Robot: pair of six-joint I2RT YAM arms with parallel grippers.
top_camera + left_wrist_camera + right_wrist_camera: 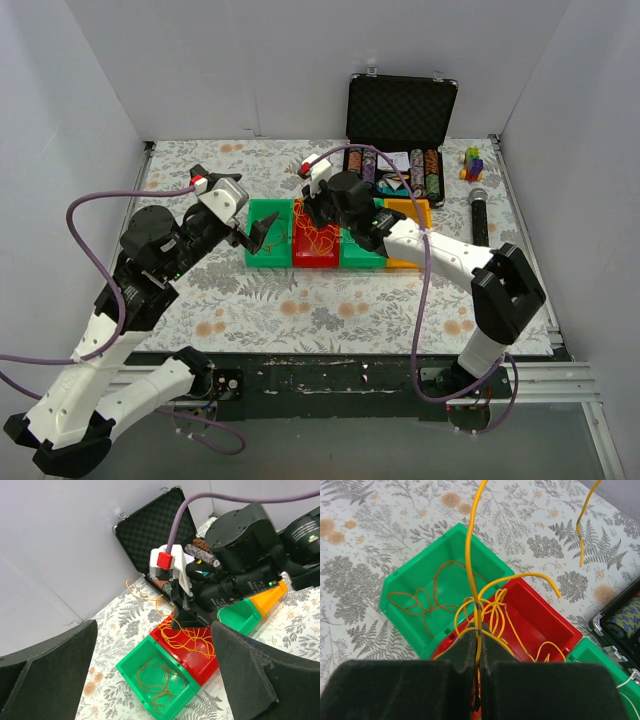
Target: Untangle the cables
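Note:
The cables lie in two heaps. Thin yellow strands (pixel 470 555) pile up in the red bin (pixel 540 625), with some arching up and spilling toward the back of the table. A thin orange-brown strand (pixel 427 597) lies looped in the left green bin (pixel 405 575). My right gripper (pixel 478 630) is over the red bin's back part, shut on a yellow strand that rises straight up from its tips. My left gripper (pixel 150 675) hangs open above the left green bin (pixel 150 655); nothing is between its fingers. The top view shows both grippers (pixel 258 235) (pixel 318 215) over the bins.
A second green bin (pixel 362 250) and an orange bin (pixel 410 215) continue the row to the right. Behind them stands an open black case (pixel 400 110) of poker chips. A microphone (pixel 479 215) and a small block toy (pixel 472 163) lie at the right.

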